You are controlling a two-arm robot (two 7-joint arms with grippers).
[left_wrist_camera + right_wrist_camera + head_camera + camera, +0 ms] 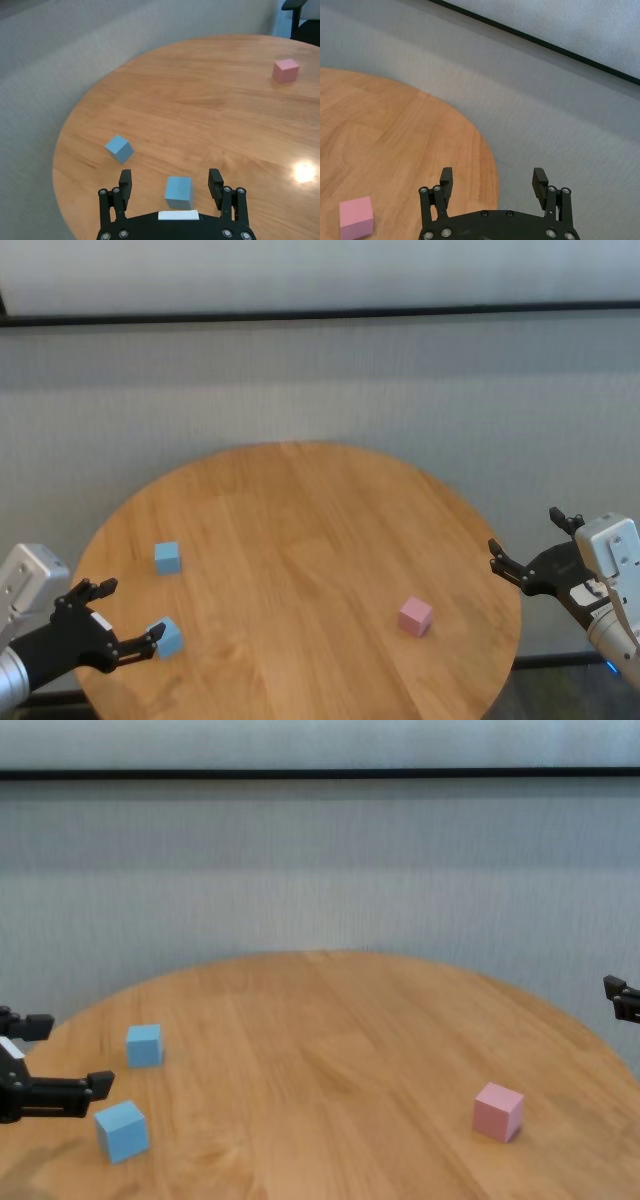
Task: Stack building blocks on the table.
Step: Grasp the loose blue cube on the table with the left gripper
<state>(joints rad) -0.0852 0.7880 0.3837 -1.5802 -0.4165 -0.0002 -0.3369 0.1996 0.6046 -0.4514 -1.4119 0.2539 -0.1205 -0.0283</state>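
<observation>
Three building blocks lie apart on the round wooden table (300, 520). One light blue block (168, 557) is at the left, a second light blue block (168, 637) is nearer the front left edge, and a pink block (415, 616) is at the right. My left gripper (128, 615) is open beside the nearer blue block; the left wrist view frames that block (179, 192) between its open fingers, untouched. My right gripper (525, 535) hangs open off the table's right edge, well apart from the pink block (356, 217).
A grey wall with a dark horizontal strip stands behind the table. The middle of the tabletop (320, 1020) is bare wood. In the left wrist view, part of a dark chair (302, 20) stands past the table's far side.
</observation>
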